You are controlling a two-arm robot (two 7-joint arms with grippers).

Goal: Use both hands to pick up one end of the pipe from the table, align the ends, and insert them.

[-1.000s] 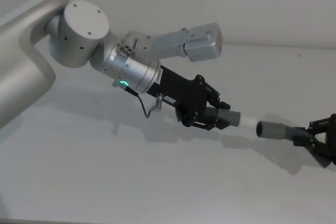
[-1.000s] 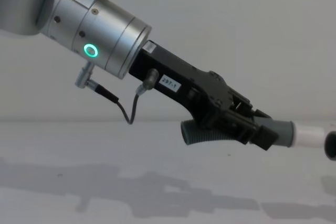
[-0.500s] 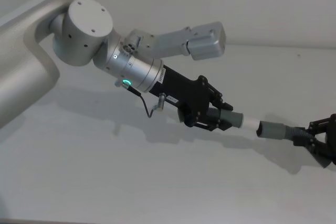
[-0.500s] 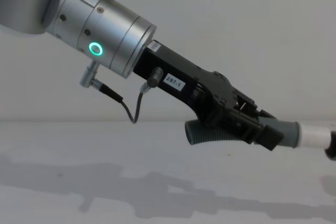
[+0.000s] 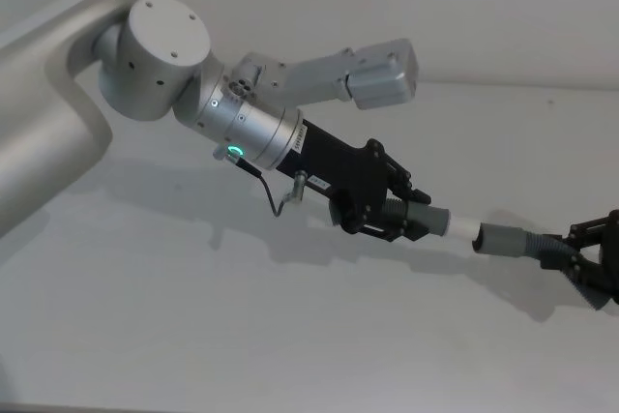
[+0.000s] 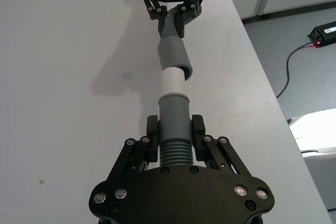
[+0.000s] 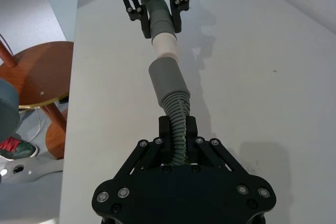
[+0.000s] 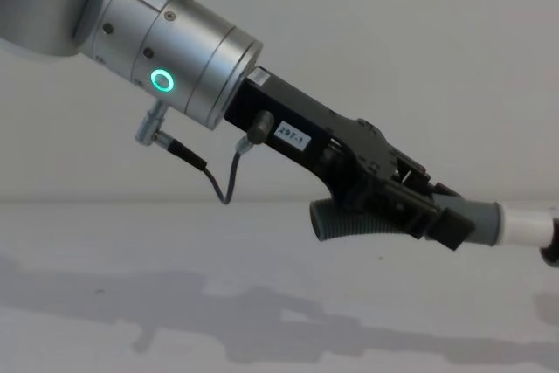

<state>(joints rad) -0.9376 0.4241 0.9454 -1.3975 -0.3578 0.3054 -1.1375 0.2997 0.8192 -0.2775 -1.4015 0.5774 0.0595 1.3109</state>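
Observation:
Above the white table, my left gripper is shut on the smooth collar of the dark grey elbow. The elbow's grey collar and white stub point right. My right gripper at the right edge is shut on the ribbed part behind the straight grey tube. In the left wrist view the white stub is close to the tube's mouth, its tip not yet inside. The right wrist view shows my right gripper, the tube, the stub and my left gripper beyond.
The table's edge runs close beside the pipe, with floor and a black power box beyond. A round wooden stool stands off the other side. A silver link of the left arm reaches over the back of the table.
My left arm has pushed the elbow to the right. The gap between the white stub and the tube's mouth has narrowed. The right gripper has stayed nearly still.

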